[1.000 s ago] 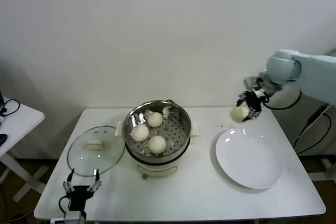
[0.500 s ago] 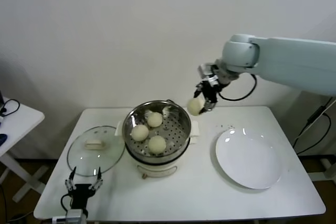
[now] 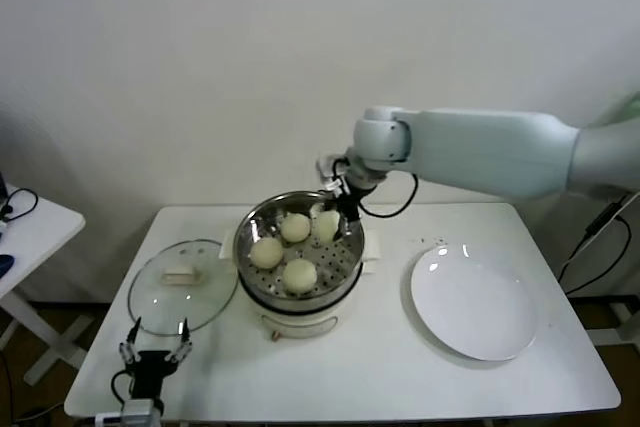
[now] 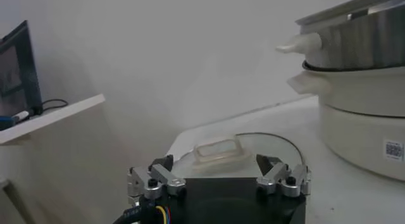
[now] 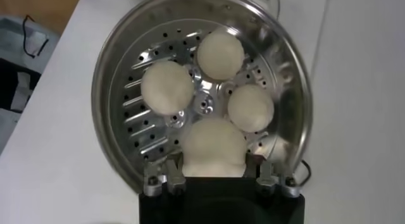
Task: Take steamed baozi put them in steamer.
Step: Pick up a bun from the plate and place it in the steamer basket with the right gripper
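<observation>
The steamer (image 3: 252, 230) (image 5: 114, 67) stands mid-table, shiny steel on a white base. Three cream-white baozi lie on its perforated tray (image 3: 266, 252) (image 3: 295, 227) (image 3: 299, 274). My right gripper (image 3: 330, 219) (image 5: 214, 174) hangs over the tray's back right part, shut on a fourth baozi (image 3: 326, 225) (image 5: 214, 148); the bun bulges between the fingers, which press its sides. In the right wrist view the three loose buns (image 5: 166, 87) (image 5: 220, 52) (image 5: 250, 107) lie just beyond the held one. My left gripper (image 3: 155, 353) (image 4: 218, 170) waits open near the table's front left edge.
A round glass lid (image 3: 182, 287) (image 4: 218, 150) lies left of the steamer, right in front of the left gripper. A flat white plate (image 3: 473, 299) sits bare at the right. A small side table (image 3: 30, 227) stands off to the left.
My right arm has swung left from beside the plate to above the steamer, carrying the baozi, and lowered it into the pot. The left arm has not moved.
</observation>
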`<state>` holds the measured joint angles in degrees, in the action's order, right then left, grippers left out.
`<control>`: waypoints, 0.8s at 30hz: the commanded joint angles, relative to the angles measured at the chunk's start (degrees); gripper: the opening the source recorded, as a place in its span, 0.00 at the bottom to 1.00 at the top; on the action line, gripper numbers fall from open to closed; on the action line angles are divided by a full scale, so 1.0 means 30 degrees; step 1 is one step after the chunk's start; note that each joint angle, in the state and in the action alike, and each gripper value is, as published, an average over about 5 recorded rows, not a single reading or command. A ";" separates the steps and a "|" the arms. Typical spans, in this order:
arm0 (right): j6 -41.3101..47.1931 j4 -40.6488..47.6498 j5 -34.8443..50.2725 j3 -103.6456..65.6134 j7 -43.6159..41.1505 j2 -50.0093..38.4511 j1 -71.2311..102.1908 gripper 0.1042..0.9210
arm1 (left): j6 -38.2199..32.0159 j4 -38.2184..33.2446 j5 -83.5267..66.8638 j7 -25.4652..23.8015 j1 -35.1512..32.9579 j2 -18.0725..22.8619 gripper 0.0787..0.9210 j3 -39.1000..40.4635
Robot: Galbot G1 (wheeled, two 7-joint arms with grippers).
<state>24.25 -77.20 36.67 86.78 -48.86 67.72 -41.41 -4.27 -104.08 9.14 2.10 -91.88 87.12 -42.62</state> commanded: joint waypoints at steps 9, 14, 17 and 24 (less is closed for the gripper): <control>0.0285 0.2180 -0.1319 -0.0622 0.0233 0.1447 0.2972 0.67 | -0.0070 0.0136 -0.0040 -0.0008 0.0010 -0.0014 0.88 -0.0042; 0.0203 0.2178 -0.1341 -0.0578 0.0050 0.1420 0.2817 0.67 | -0.0071 0.0163 -0.0062 -0.0008 0.0027 -0.0025 0.88 -0.0068; 0.0189 0.2079 -0.1379 -0.0527 -0.0005 0.1331 0.2712 0.67 | -0.0076 0.0162 -0.0070 -0.0008 0.0039 -0.0024 0.88 -0.0062; 0.0051 0.1741 -0.1415 -0.0474 -0.0274 0.0897 0.2163 0.76 | -0.0069 0.0081 -0.0047 -0.0015 0.0017 -0.0059 0.88 -0.0036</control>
<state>24.76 -72.10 32.75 85.35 -48.90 70.73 -34.46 -4.48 -103.73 8.93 2.08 -91.79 87.04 -42.77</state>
